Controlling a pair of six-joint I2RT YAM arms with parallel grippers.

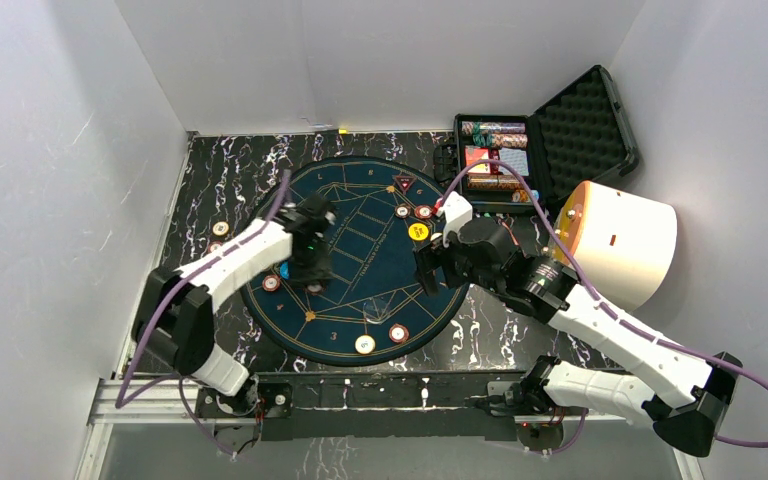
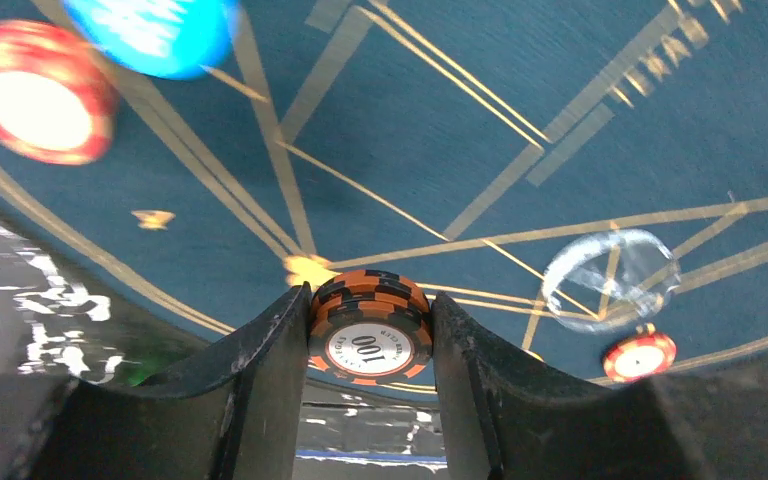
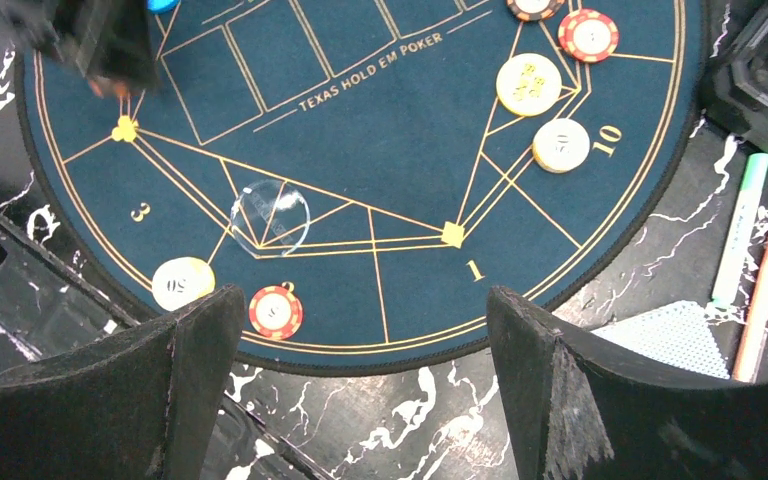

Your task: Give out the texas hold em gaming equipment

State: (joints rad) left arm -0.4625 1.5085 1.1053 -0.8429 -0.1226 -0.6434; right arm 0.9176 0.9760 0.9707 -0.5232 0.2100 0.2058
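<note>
Here the left pincer (image 2: 370, 298) is closed on a small stack of orange-and-black round poker chips (image 2: 368, 345). It pinches them by the rims with the faces level, presumably so the stack can go down flat. It hangs over the left edge of the round dark-blue felt mat (image 3: 380, 130), near a blue disc button (image 2: 150, 30); contact with the felt cannot be told. A red-and-white chip (image 3: 275, 311) and a cream chip (image 3: 182, 282) lie side by side at the mat's near edge, apparently one seat's share, and a yellow disc button (image 3: 528, 84) lies towards its right edge. The right pincer (image 3: 358, 300) stands wide and empty above the near-right edge, seemingly free to fetch. Blue-backed playing cards (image 3: 665, 340) lie on the black marbled desk (image 1: 220, 170) just off the mat. The black foam-lined case (image 1: 585, 125) stands open at the desk's far right corner, holding the remaining stock.
</note>
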